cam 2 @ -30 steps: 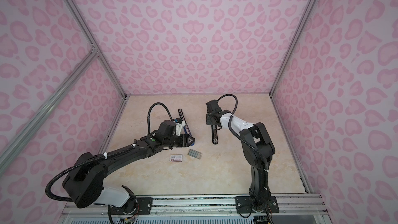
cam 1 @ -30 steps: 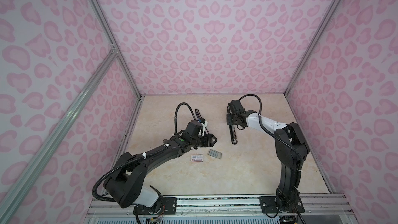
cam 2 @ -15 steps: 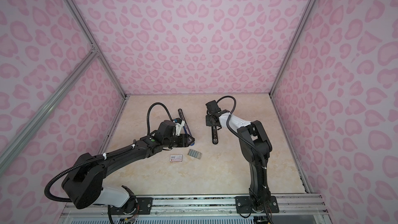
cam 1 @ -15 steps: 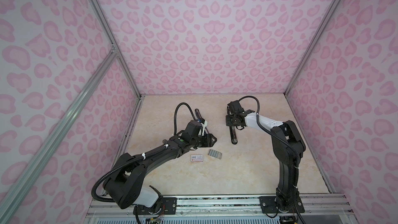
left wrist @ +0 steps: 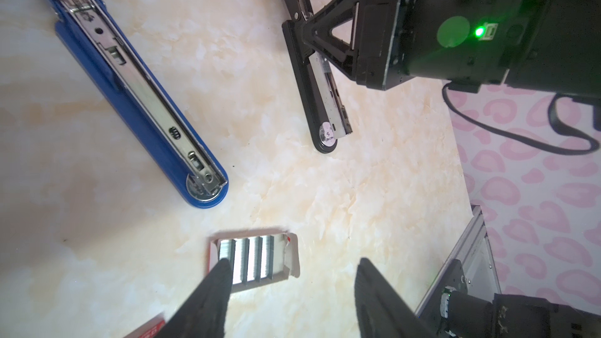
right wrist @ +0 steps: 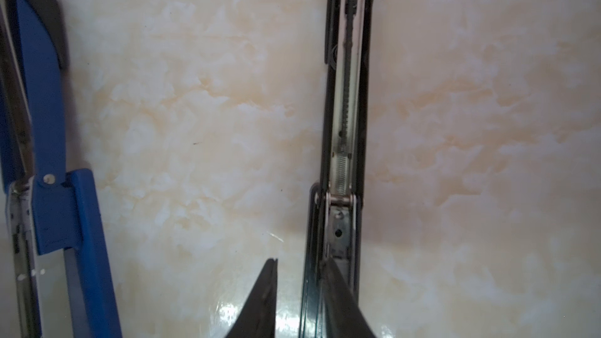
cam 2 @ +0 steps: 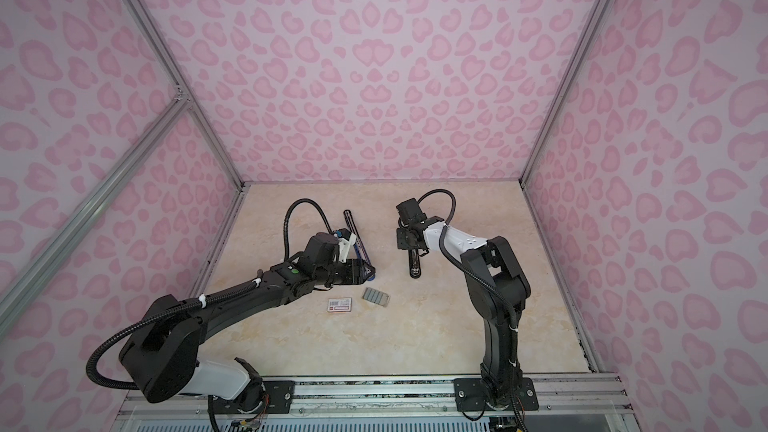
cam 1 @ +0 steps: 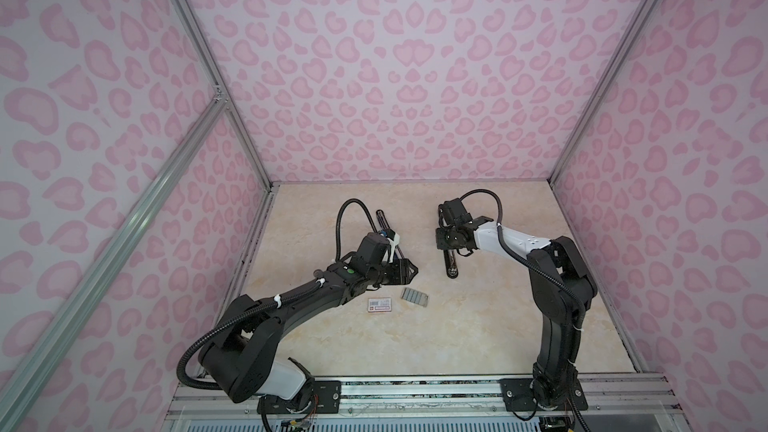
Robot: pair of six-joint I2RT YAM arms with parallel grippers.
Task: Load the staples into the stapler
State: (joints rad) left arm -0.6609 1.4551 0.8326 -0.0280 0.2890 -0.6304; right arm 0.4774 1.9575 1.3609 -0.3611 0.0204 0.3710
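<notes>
Two staplers lie folded open on the marble table. My right gripper [right wrist: 300, 265] is over the black stapler [cam 1: 451, 268] [right wrist: 346, 92], open by a narrow gap: one finger rests on the metal magazine near the hinge, the other hangs beside the stapler with table showing between. The blue stapler [left wrist: 146, 102] [cam 2: 362, 257] lies left of it, partly under my left wrist. The staples [left wrist: 247, 261] [cam 1: 414, 296], several silvery strips side by side in a torn card tray, lie just below my left gripper [left wrist: 294, 266] [cam 1: 409, 274], which hovers open and empty.
A white-and-red barcoded box sleeve [cam 1: 379, 305] [cam 2: 340, 305] lies on the table left of the staples. Pink patterned walls close in the table on three sides. An aluminium rail [cam 1: 415, 388] with both arm bases runs along the front edge.
My right gripper has come down a little on the black stapler. The left arm, staples and staplers have not moved.
</notes>
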